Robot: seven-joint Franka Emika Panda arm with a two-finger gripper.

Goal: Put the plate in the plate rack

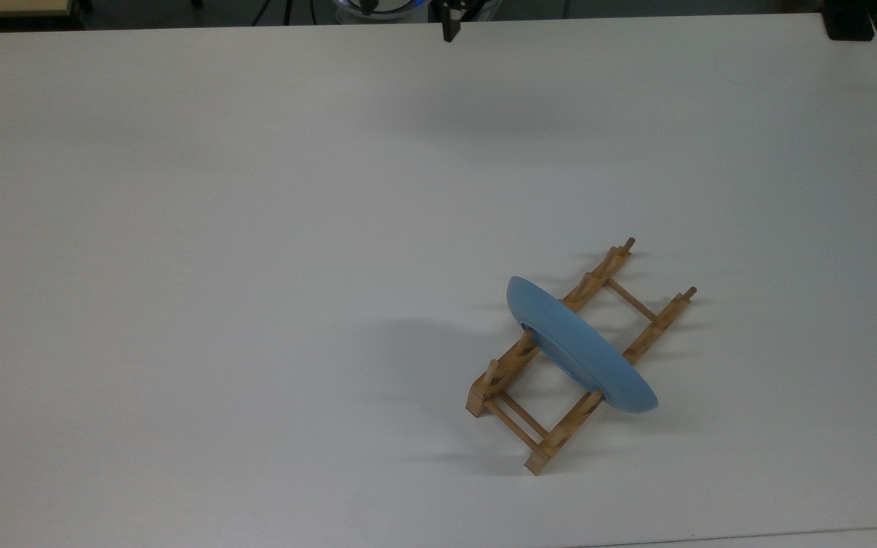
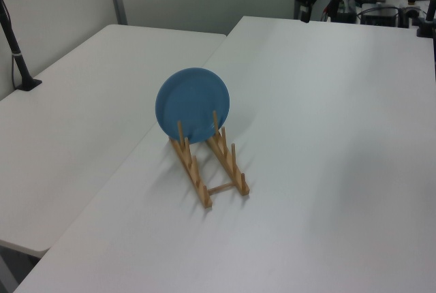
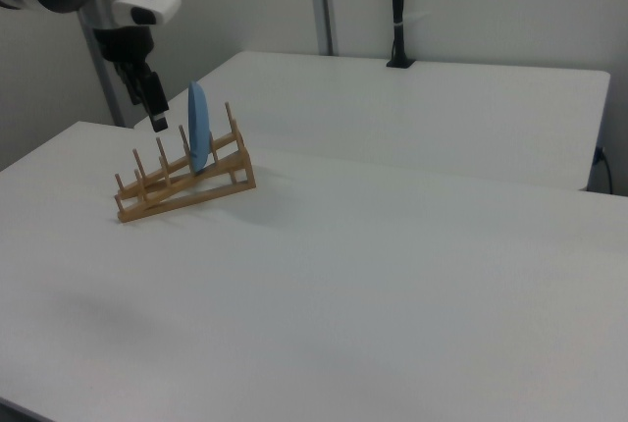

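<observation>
though seen nearly edge-on from above, plainly the plate (image 1: 583, 358): light blue, standing on its rim across both rails of the plate rack (image 1: 594, 278), near the middle of the rack's length. stands close to upright, held between pegs, with the rack itself resting on the white table (image 1: 256, 266).

from the top view: 2 wooden rails joined by thin crossbars, open rungs of the rack on both sides of the plate, and a soft shadow on the table beside the rack, toward the top view's left. tells nothing of the plate's face.

from the left view: the full round face of the plate (image 2: 193, 105), turned toward the camera, rising well above the rack's pegs, with the rest of the rack (image 2: 230, 167) running toward the camera in front of it.

from the right view: the plate (image 3: 198, 128) as a thin blue sliver, side-on, and the slope of the rack (image 3: 186, 191), higher at the end nearer the plate. shows several pegs free on the lower side of the plate and fewer on the higher side.

as for the gripper (image 3: 147, 98): hangs from the white arm beyond the rack in the right view, past the rack's lower half. in the top view, well apart from the rack, at the table's far edge (image 1: 450, 27). touches neither plate nor rack. spread fully open.
</observation>
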